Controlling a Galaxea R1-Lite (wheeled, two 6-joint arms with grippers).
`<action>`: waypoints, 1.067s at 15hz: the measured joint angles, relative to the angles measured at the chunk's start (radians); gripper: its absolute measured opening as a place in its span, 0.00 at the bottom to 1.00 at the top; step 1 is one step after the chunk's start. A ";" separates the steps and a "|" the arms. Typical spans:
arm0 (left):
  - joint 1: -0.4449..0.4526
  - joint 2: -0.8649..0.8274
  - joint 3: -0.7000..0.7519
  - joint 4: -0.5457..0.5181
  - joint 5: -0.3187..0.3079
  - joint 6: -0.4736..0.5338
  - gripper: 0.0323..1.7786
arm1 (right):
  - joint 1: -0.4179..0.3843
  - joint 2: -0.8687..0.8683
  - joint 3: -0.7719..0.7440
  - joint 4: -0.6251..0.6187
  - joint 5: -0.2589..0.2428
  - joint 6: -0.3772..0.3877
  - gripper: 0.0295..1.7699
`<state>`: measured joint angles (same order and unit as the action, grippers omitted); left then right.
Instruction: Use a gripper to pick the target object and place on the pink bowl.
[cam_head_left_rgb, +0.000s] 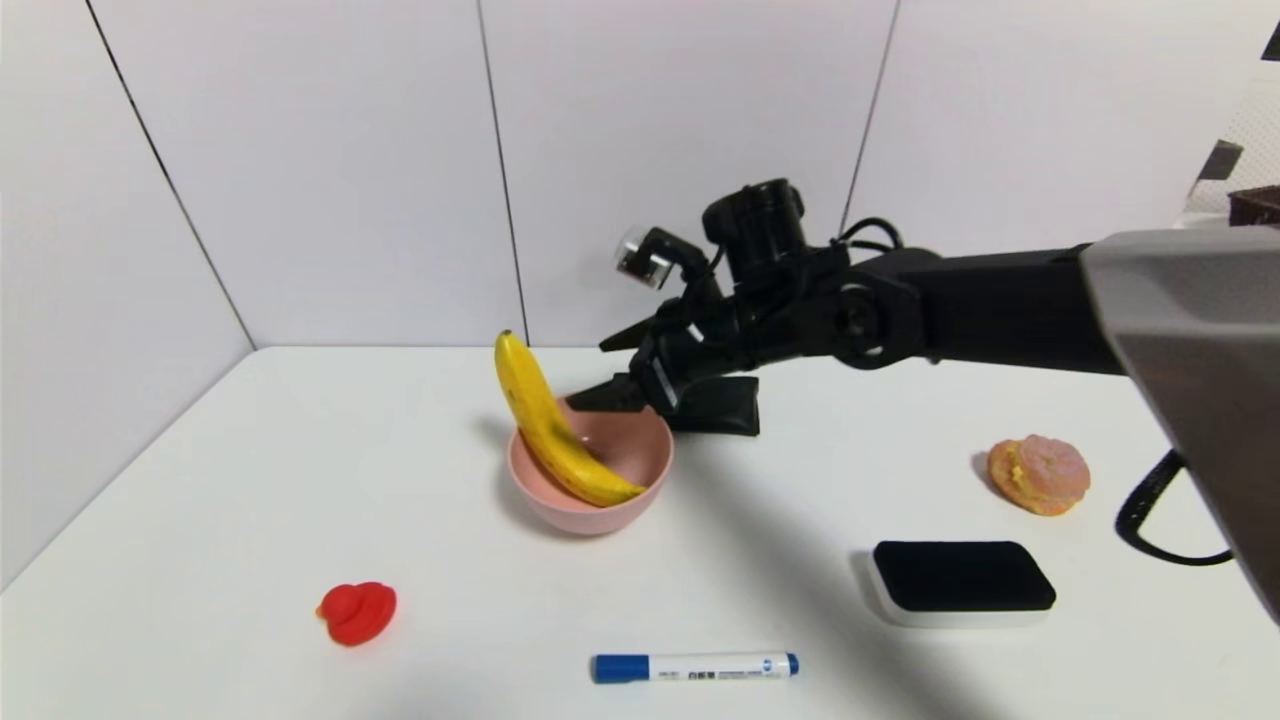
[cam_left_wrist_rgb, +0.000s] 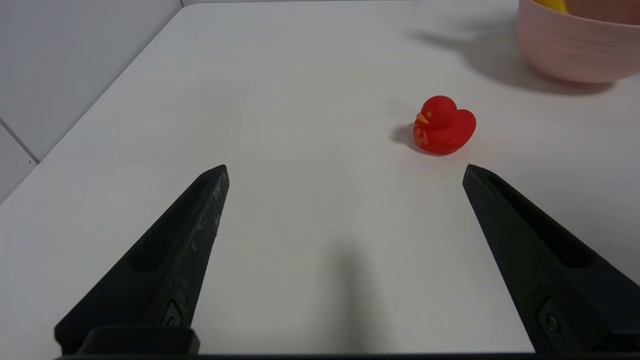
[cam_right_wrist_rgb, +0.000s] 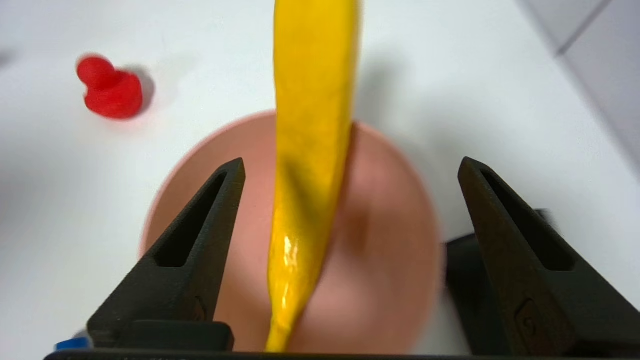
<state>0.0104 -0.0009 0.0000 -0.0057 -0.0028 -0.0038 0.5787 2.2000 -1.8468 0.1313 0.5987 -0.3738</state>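
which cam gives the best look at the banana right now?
Head view: the whole banana shows, lower end in the pink bowl, upper end leaning over the rim. Right wrist view shows only part of its length, close up, between the open right gripper. Left wrist view catches just a yellow sliver at the bowl's rim.

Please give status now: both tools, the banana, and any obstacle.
Right tool open above pink bowl. Left tool open, parked by red duck. Banana in bowl, leaning over rim. Nothing in the way.
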 joint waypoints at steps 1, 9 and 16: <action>0.000 0.000 0.000 0.000 0.000 0.000 0.95 | -0.021 -0.040 0.000 0.011 -0.001 0.019 0.86; 0.000 0.000 0.000 0.000 0.000 0.000 0.95 | -0.267 -0.477 0.224 0.420 -0.132 0.194 0.93; 0.000 0.000 0.000 0.000 0.001 0.000 0.95 | -0.483 -1.077 0.921 0.244 -0.449 0.292 0.95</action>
<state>0.0104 -0.0009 0.0000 -0.0057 -0.0019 -0.0043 0.0955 1.1228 -0.9255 0.3755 0.1496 -0.0821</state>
